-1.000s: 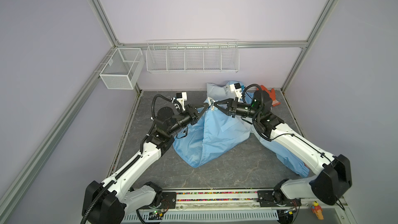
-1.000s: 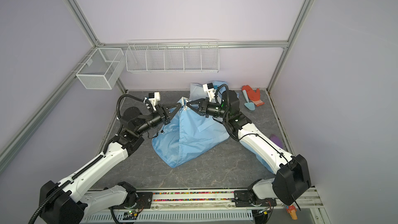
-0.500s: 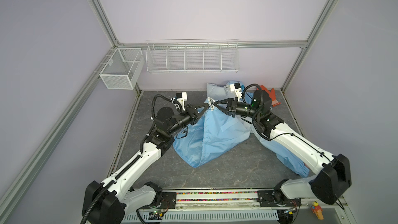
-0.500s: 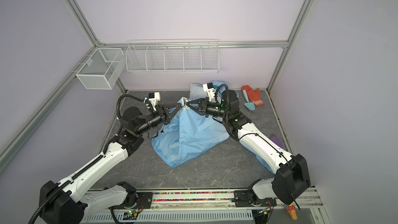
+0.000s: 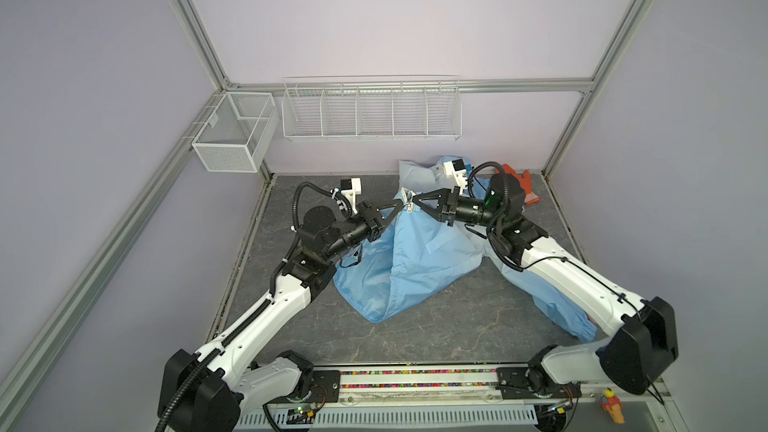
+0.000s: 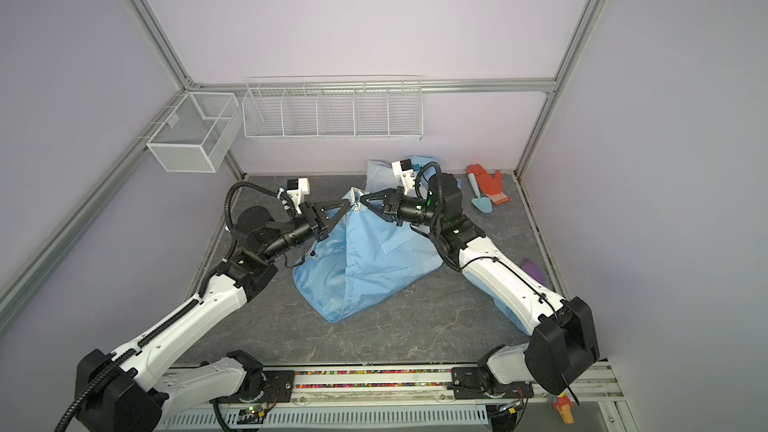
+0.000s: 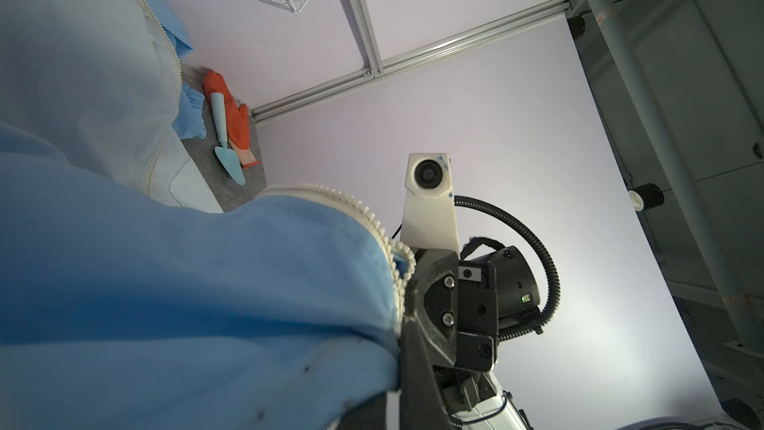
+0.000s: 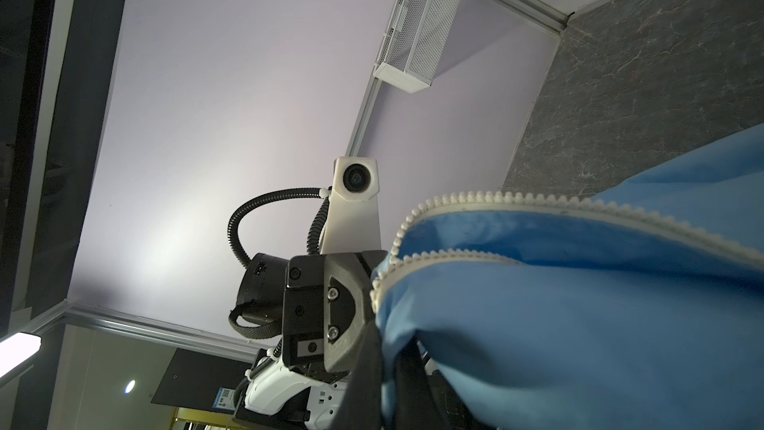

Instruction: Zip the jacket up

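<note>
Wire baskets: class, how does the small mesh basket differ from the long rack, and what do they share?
The mesh basket is boxy with fine mesh; the long rack is wide with open wire bars. The mesh basket has two compartments, the long rack five. The mesh basket hangs on the side rail, the long rack on the back wall. Both are white.

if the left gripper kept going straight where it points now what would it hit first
Likely the right gripper, tip to tip with the left gripper; only the jacket edge both pinch lies between.
</note>
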Motion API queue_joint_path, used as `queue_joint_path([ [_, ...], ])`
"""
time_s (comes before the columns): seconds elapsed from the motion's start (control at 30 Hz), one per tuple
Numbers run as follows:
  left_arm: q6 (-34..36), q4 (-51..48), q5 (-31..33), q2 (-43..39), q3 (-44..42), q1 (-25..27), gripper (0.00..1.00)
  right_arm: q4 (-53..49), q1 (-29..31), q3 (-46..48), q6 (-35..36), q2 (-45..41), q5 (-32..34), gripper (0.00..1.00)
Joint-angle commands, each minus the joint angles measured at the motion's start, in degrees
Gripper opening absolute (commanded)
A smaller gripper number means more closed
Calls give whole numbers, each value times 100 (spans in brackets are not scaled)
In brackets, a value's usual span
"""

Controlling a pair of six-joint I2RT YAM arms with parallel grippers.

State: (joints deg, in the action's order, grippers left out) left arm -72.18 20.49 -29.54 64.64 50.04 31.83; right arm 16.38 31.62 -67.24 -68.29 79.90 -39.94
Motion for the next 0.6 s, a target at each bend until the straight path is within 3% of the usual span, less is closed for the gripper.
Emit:
queue_joint_path([
  [0.0, 174, -76, -181, -144, 98, -11, 0, 364, -29, -225, -191, 11, -18, 6],
  [0.4, 486, -770, -347, -303, 199, -11, 0, 121, -87, -308, -298, 134, -99, 6],
  [0.57, 601, -1183, -582, -336, 275, -6, 0, 75, -219, -424, -436, 334, -481, 6],
])
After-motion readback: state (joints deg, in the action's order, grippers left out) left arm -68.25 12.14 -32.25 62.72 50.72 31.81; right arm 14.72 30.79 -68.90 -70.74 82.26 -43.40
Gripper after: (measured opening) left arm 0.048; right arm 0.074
